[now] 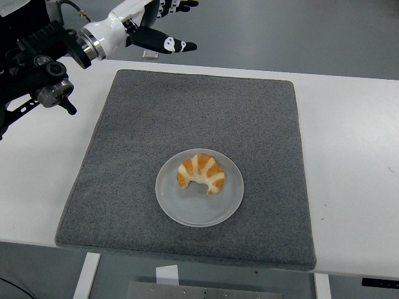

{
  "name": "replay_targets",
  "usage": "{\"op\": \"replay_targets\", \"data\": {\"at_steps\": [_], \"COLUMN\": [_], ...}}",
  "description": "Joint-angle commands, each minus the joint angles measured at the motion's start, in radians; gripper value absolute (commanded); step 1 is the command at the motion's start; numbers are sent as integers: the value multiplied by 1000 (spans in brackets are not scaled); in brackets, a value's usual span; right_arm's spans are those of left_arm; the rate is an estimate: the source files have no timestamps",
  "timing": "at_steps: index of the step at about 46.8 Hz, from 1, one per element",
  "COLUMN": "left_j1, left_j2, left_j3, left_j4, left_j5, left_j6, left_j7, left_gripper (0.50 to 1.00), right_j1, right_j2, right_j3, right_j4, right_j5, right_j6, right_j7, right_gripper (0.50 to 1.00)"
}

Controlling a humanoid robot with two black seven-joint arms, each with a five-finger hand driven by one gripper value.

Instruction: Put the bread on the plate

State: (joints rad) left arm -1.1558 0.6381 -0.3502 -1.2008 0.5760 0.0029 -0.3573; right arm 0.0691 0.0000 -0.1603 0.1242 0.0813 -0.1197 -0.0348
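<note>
A golden croissant (202, 174) lies on the round translucent plate (199, 208), in its upper half. The plate rests on the grey mat (199, 112), near the mat's front middle. My left hand (174, 23) is raised high at the top left, well away from the plate, above the table's far edge. Its white and black fingers are spread and hold nothing. The right arm does not show.
The grey mat covers most of the white table (355, 156). A small pale object (149, 54) lies on the floor beyond the table's far edge. A person's dark clothing (19, 15) shows at the top left corner.
</note>
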Motion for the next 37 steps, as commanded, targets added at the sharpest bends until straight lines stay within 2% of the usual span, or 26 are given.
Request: {"op": "replay_targets", "data": {"at_steps": [1,10,19,24,37], "left_j1": [-22,-54,-62,-47,21], "left_j2": [3,2,0,-3,-20], "left_j3": [-10,-13,-12,-10,-9], "left_j4": [44,170,308,369,484], "left_j5": [-65,-198,-378,-467,-645], "left_j6": [-32,-98,-210,-280,-409], "left_j7": [0,0,3,4,8], "left_gripper": [960,962,962,962,964], "right_j1": [0,0,0,0,0], "right_j2": [0,0,0,0,0], "right_j3": [1,1,1,-1,1], "right_j4": [0,0,0,0,0], "right_j5": [0,0,0,0,0], "right_j6": [0,0,0,0,0], "right_j7": [0,0,0,0,1], "right_gripper": [952,952,952,952,952]}}
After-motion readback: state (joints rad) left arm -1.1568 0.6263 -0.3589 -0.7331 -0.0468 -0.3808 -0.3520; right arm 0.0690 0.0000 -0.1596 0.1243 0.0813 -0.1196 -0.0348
